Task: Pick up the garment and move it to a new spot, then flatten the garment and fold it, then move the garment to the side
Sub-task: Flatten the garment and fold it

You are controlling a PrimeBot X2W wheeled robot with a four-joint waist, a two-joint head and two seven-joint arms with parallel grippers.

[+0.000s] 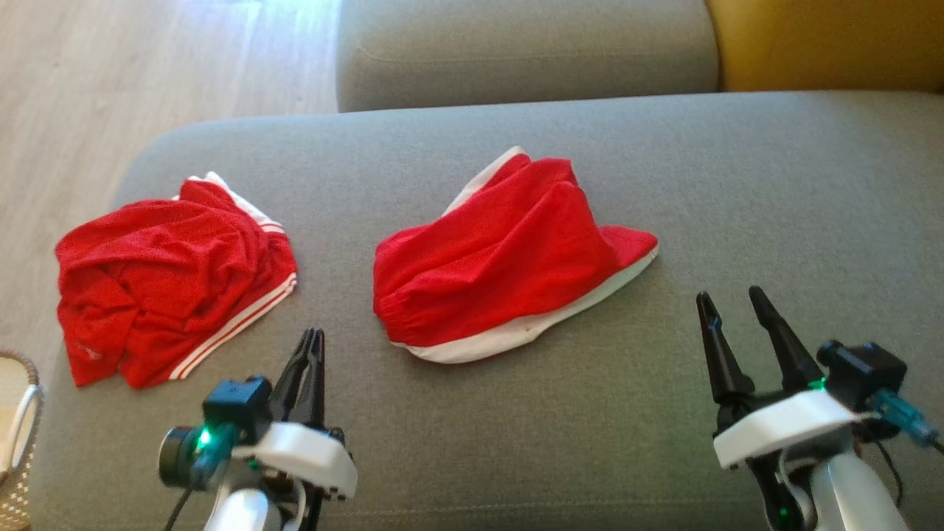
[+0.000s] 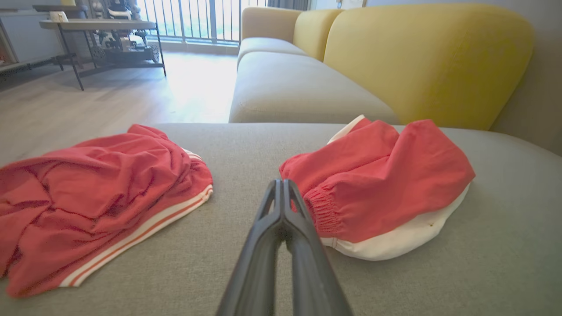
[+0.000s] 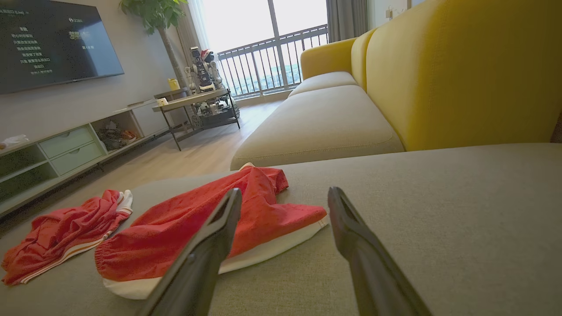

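Two red garments lie on the grey sofa seat [image 1: 774, 192]. A red garment with a white lining [image 1: 501, 258] sits bunched in the middle, also seen in the left wrist view [image 2: 382, 184] and the right wrist view [image 3: 219, 224]. A second, crumpled red garment with white stripes [image 1: 169, 280] lies at the left [image 2: 96, 197] [image 3: 66, 228]. My left gripper [image 1: 316, 335] is shut and empty, its tips [image 2: 281, 184] hovering just short of the middle garment's elastic edge. My right gripper [image 1: 730, 299] stands open and empty [image 3: 285, 195] to the right of that garment.
A woven basket [image 1: 18, 435] stands at the lower left, off the seat's edge. Wooden floor [image 1: 147, 74] lies beyond the left edge. Another grey seat cushion [image 1: 516, 51] and a yellow backrest [image 1: 826, 44] are behind. Bare seat spreads to the right.
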